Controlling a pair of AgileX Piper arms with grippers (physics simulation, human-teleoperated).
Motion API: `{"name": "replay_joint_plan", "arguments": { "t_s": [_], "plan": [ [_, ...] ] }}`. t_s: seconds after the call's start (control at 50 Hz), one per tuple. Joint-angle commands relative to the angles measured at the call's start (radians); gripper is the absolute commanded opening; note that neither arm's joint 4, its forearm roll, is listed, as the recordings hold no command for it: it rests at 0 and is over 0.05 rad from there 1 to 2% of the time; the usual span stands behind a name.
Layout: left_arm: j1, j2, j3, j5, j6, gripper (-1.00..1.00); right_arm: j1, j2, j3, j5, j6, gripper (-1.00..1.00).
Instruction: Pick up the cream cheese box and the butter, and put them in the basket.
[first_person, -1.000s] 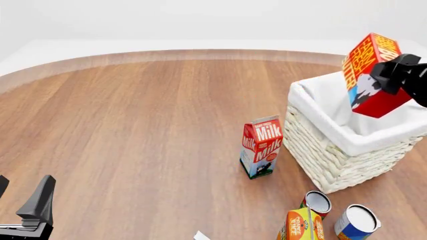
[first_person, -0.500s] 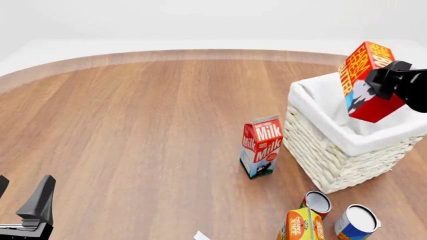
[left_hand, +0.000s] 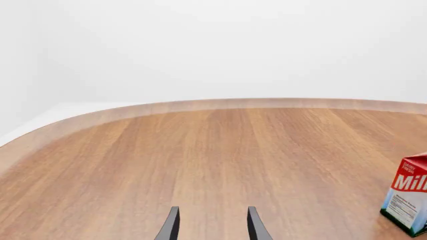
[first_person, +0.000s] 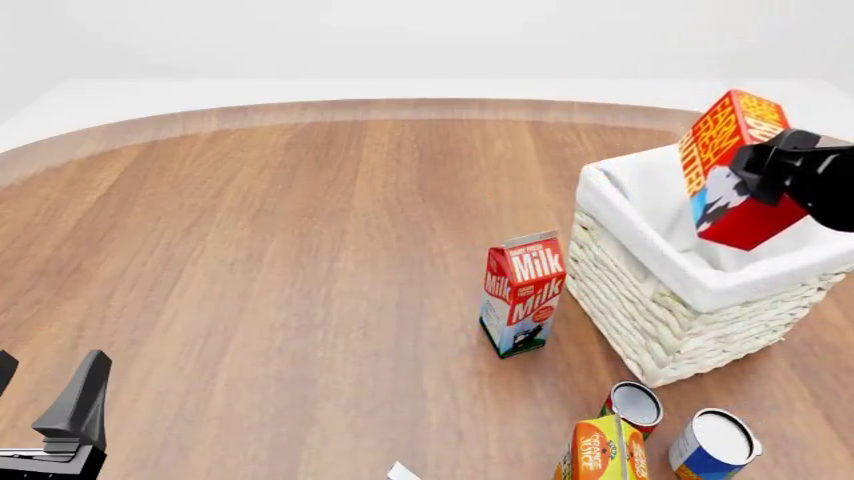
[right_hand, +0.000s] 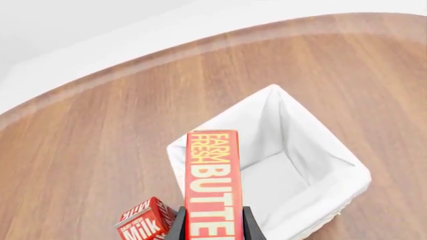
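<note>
The butter, a red box with orange faces and yellow lettering, hangs tilted over the white wicker basket, its lower end just above the liner. My right gripper is shut on it. In the right wrist view the butter stands between the fingers, with the open basket below. A white corner of the cream cheese box shows at the front edge. My left gripper waits open at the front left, holding nothing; in its wrist view the left gripper points over bare table.
A red-and-white milk carton stands just left of the basket, also seen as the milk carton and milk carton. An orange juice carton and two cans stand in front of the basket.
My right gripper has lowered the butter and shifted it slightly left, down toward the basket's opening. The left arm has not moved.
</note>
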Motion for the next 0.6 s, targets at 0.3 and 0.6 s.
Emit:
{"name": "replay_joint_plan", "arguments": {
  "t_s": [0.3, 0.6],
  "plan": [
    [0.000, 0.000, 0.000, 0.000, 0.000, 1.00, -0.008, 0.026, 0.038, -0.082, 0.027, -1.00],
    [0.000, 0.000, 0.000, 0.000, 0.000, 1.00, -0.018, 0.046, 0.037, -0.102, 0.023, -1.00]
  ]
}}
